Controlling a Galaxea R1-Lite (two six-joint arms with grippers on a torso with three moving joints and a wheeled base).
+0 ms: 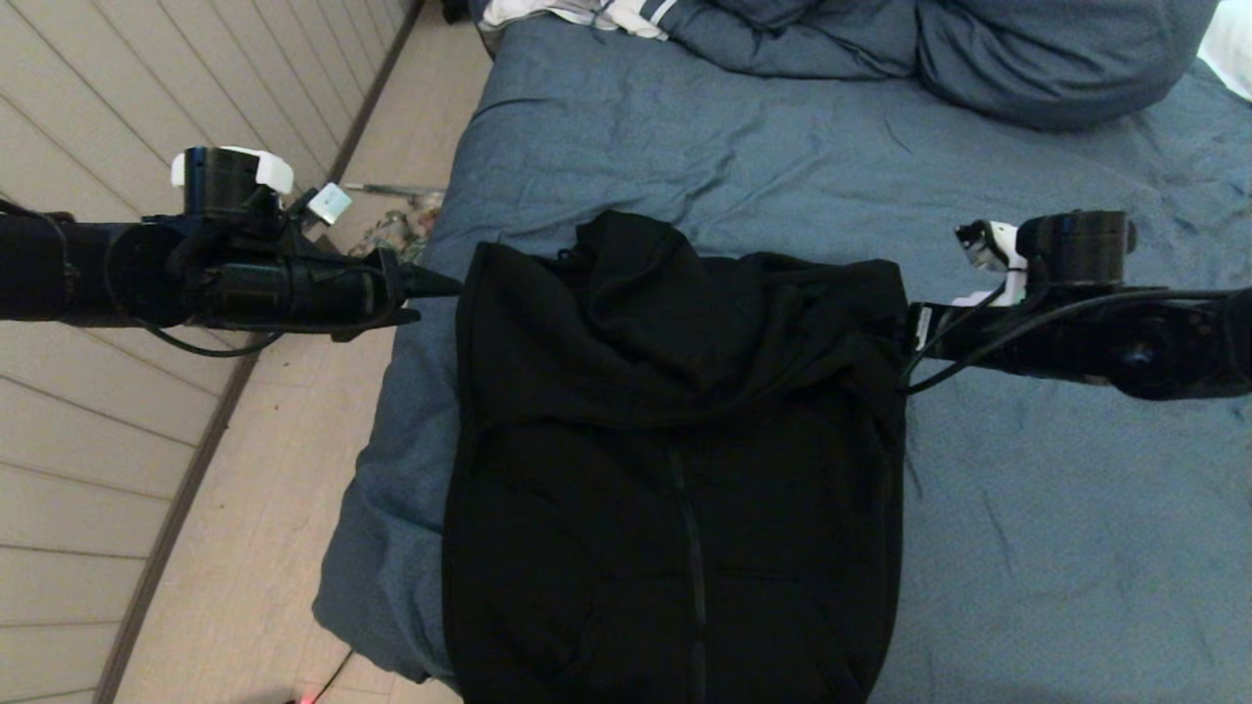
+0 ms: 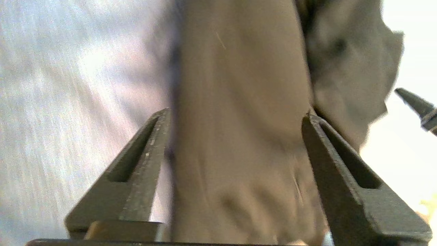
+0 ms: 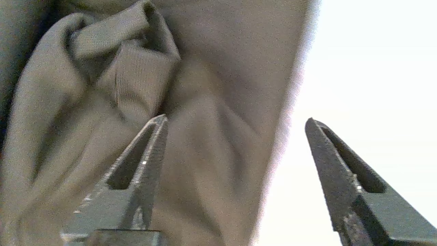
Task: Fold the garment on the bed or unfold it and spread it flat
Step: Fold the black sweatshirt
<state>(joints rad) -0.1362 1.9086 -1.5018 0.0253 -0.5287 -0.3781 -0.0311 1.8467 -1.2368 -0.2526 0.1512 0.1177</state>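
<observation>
Black garment (image 1: pixel 675 469) folded on the bed's (image 1: pixel 1027 548) near left edge, hood toward the far side; left gripper (image 1: pixel 435 286) and right gripper (image 3: pixel 235 119) flanking it, jaws spread open, gripping nothing.

Black hooded garment (image 1: pixel 675 469) is being seen lying folded on the bed (image 1: pixel 1027 548), zip front up, upper part and hood bunched over the body. It is lying near the bed's left edge, hem toward the near edge. Slate-blue duvet is wrinkled.
</observation>
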